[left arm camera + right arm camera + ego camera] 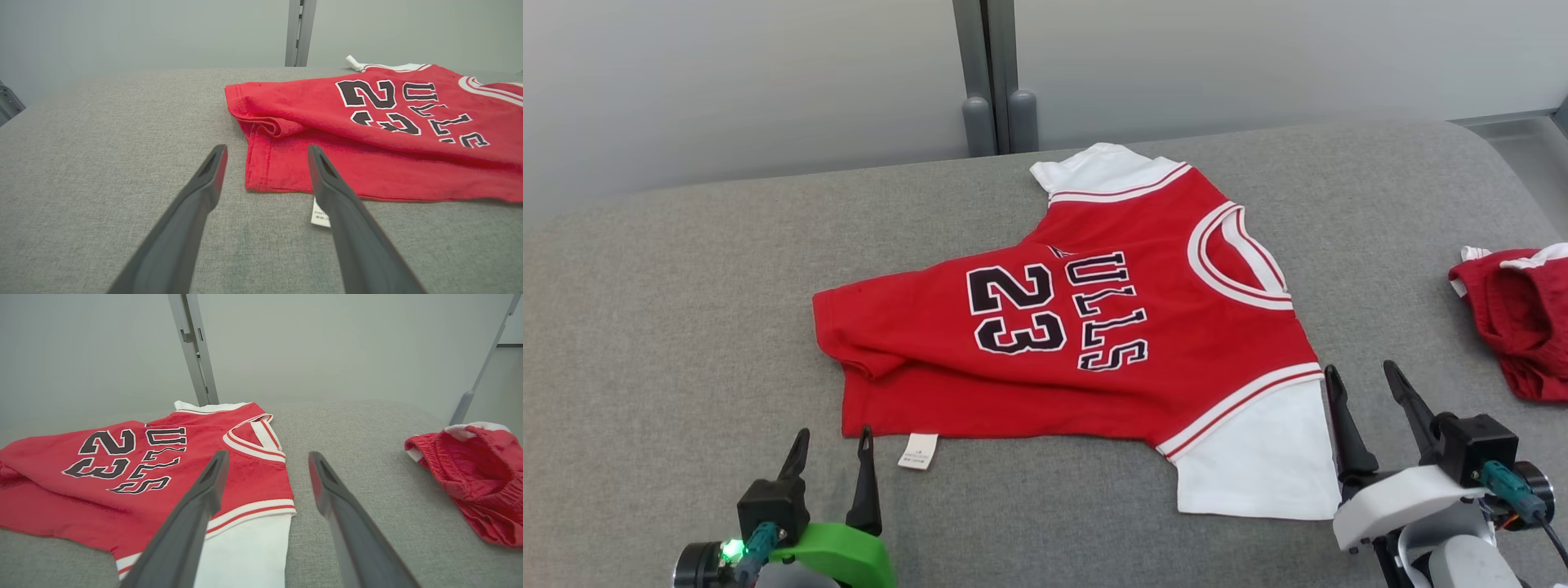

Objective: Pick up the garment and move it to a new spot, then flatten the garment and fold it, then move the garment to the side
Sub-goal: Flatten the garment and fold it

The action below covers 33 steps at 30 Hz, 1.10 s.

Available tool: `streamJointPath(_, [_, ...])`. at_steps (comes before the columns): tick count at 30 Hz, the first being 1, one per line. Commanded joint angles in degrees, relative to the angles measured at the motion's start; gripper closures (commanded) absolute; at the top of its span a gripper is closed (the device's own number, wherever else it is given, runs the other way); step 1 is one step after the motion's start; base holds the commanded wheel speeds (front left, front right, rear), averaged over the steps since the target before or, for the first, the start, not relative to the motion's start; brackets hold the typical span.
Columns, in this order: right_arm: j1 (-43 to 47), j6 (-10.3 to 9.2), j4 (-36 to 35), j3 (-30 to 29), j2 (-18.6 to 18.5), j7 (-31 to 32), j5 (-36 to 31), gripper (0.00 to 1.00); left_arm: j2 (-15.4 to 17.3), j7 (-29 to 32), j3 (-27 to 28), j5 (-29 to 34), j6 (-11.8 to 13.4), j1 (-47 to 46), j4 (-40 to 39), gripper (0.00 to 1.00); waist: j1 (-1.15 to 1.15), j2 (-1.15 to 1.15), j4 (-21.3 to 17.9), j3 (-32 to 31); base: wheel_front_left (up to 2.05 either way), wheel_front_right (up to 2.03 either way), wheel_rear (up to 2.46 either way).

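The garment point(1094, 343) is a red jersey with white sleeves, the number 23 and dark lettering. It lies on the grey surface with its neck to the right; its hem point(265, 163) at the left is rumpled and partly folded over. My left gripper point(835, 445) stands open just in front of the hem corner, beside a white care tag point(918, 451), holding nothing. My right gripper point(1364, 382) is open and empty at the right edge of the near white sleeve point(1258, 465), its left finger over the sleeve's edge point(245, 547).
A second red piece of clothing with white trim point(1523, 314) is bunched at the right edge of the grey padded surface point(686, 327). Grey posts point(992, 77) rise behind the far edge, against a pale wall.
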Motion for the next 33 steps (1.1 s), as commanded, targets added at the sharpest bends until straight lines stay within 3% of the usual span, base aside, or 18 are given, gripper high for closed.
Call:
streamJointPath(1, [1.2, -0.09, 0.6, 0.1, -0.2, -0.3, -0.4, 0.00, 0.2, -0.2, 0.7, 0.6, -0.1, 1.4, -0.6, 0.00, 0.00, 0.00, -0.4, -0.7, 0.00, 0.00, 0.00])
streamJointPath(9, [1.9, -0.09, 2.6, 0.7, -0.2, -0.3, -0.1, 0.00, 0.2, -0.2, 1.2, 0.4, 0.5, 3.8, -2.0, 0.00, 0.00, 0.00, -0.9, -0.5, 0.00, 0.00, 0.00])
streamJointPath(19, [-0.5, -0.09, 18.0, 1.6, -0.2, -0.3, -1.2, 0.00, 0.2, -0.2, -0.8, -1.8, 1.2, 2.2, -1.1, 0.00, 0.00, 0.00, 0.1, 2.1, 0.00, 0.00, 0.00])
streamJointPath(25, [-1.5, -0.05, 25.8, 5.1, 0.0, 0.2, -0.7, 0.00, 0.2, -0.2, -1.1, -2.1, 1.3, 1.3, -0.6, 0.00, 0.00, 0.00, 0.6, 3.2, 0.00, 0.00, 0.00])
streamJointPath(27, [-1.3, -0.04, 27.6, 6.3, 0.2, 0.3, 0.0, 0.77, 0.2, -0.2, -1.0, -2.5, 1.3, 1.0, -0.4, 0.00, 0.00, 0.00, 0.6, 3.4, 0.00, 0.00, 0.00])
streamJointPath(28, [-1.3, -0.04, 28.1, 6.6, 0.2, 0.4, 0.0, 1.00, 0.2, -0.2, -0.9, -2.5, 1.3, 0.8, -0.2, 0.00, 0.00, 0.00, 0.6, 3.5, 0.00, 0.00, 0.00])
streamJointPath(33, [-2.0, -0.05, 27.0, 5.3, 0.0, 0.5, -1.1, 1.00, 0.2, -0.2, -0.1, -4.3, 0.9, -0.9, 0.7, 0.00, 0.00, 0.00, -0.2, 4.4, 0.00, 0.00, 0.00])
